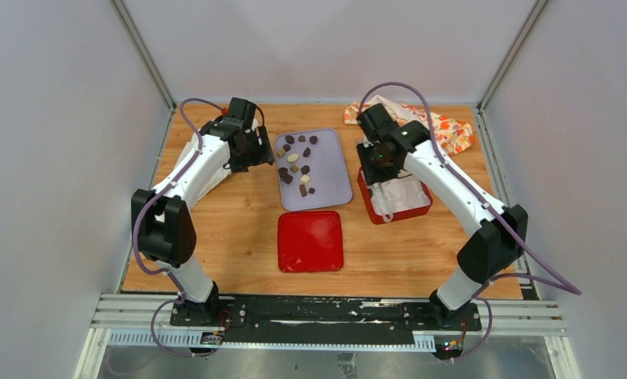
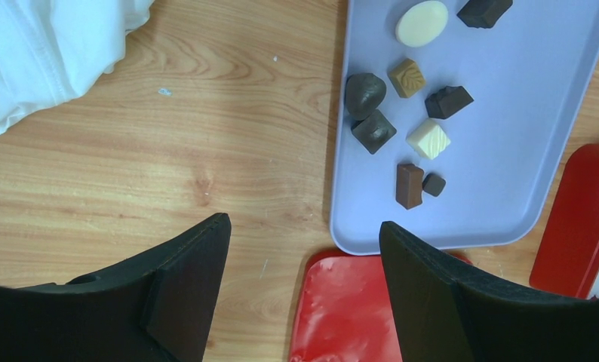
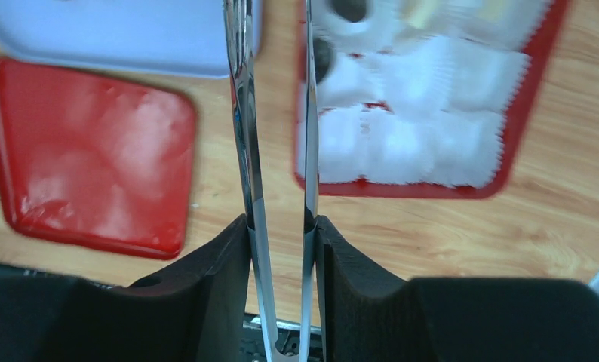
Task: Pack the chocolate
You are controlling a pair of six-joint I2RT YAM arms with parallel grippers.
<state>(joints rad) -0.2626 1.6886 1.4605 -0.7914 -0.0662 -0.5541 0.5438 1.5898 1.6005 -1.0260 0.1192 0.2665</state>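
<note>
Several pieces of chocolate (image 1: pixel 298 162), dark, tan and cream, lie on a lavender tray (image 1: pixel 334 185); the left wrist view shows them close up (image 2: pixel 372 130). My left gripper (image 1: pixel 257 150) hovers open beside the tray's left edge with nothing between its fingers (image 2: pixel 304 226). My right gripper (image 3: pixel 280 226) is shut on metal tongs (image 3: pixel 242 113), above the left side of a red box (image 3: pixel 523 128) lined with white paper cups (image 3: pixel 432 121). A dark chocolate (image 3: pixel 323 60) sits in a cup beside the tongs' right arm. The tong tips run out of the frame at the top.
A red lid (image 1: pixel 310 241) lies flat in front of the tray. A white cloth (image 1: pixel 204 170) is under my left arm. A patterned cloth (image 1: pixel 448 130) lies at the back right. Grey walls close in the table on three sides.
</note>
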